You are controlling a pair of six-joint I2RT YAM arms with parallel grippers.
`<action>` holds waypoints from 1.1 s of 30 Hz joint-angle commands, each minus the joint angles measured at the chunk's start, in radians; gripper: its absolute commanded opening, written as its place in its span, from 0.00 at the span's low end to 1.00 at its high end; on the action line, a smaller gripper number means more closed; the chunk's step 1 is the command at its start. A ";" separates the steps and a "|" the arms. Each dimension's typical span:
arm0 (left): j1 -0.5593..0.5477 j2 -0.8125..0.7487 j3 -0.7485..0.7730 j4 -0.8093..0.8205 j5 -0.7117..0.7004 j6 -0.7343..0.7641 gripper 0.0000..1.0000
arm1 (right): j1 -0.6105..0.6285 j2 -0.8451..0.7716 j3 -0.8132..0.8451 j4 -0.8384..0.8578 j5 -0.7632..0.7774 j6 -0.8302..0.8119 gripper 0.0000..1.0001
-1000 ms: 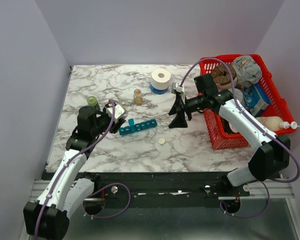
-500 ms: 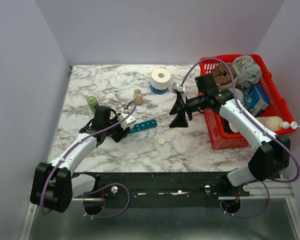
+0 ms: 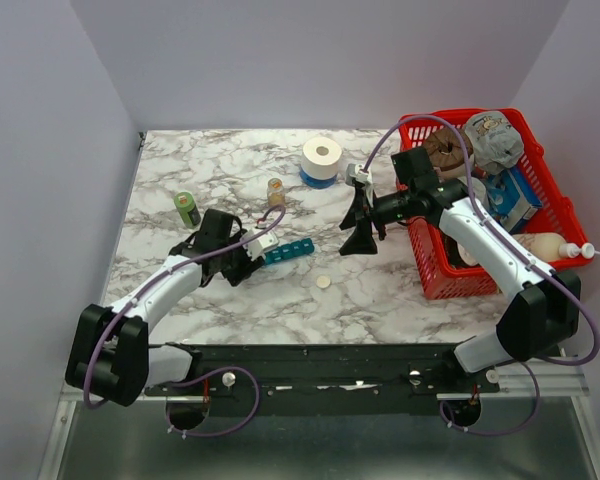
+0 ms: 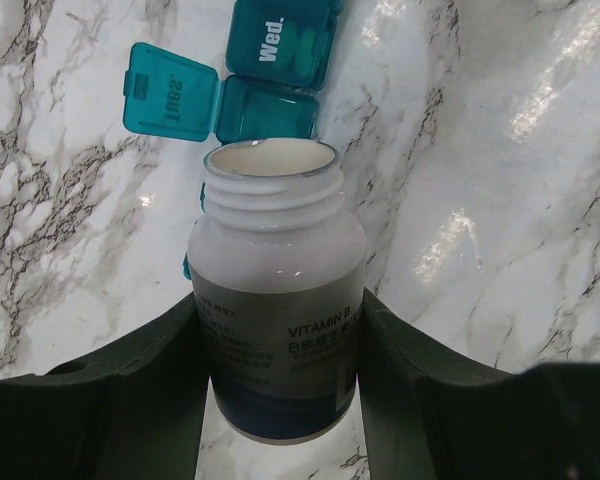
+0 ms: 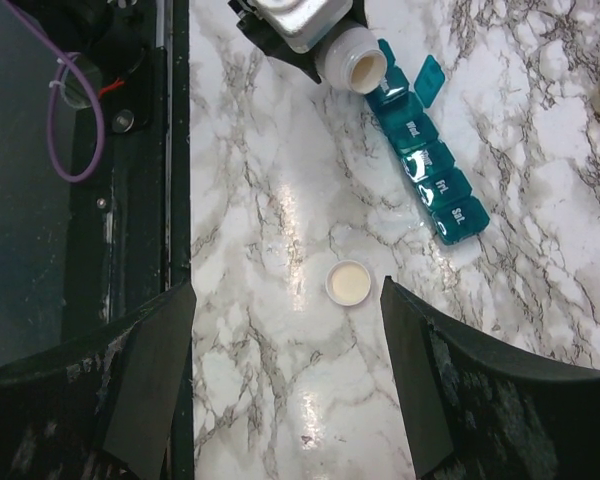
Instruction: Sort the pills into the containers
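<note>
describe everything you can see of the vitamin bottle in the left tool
A white plastic vitamin B bottle, cap off, with a threaded neck and a grey label ending in a dark blue band. The left tool clamps its body between both fingers. It is tipped over, its open mouth toward the open compartment of the teal pill organizer on the marble table. Whether the rim touches the organizer I cannot tell, nor what is inside.

White-and-black arms (image 3: 158, 293), looping purple cables (image 5: 100, 120)
</note>
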 commanded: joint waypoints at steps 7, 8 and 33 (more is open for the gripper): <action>-0.057 0.064 0.091 -0.117 -0.152 0.005 0.00 | -0.006 0.032 0.003 -0.033 -0.049 -0.030 0.84; -0.061 0.079 0.099 -0.134 -0.160 0.001 0.00 | -0.006 0.032 0.005 -0.034 -0.049 -0.032 0.83; -0.124 0.236 0.254 -0.260 -0.287 -0.051 0.00 | -0.017 0.044 0.016 -0.063 -0.073 -0.050 0.83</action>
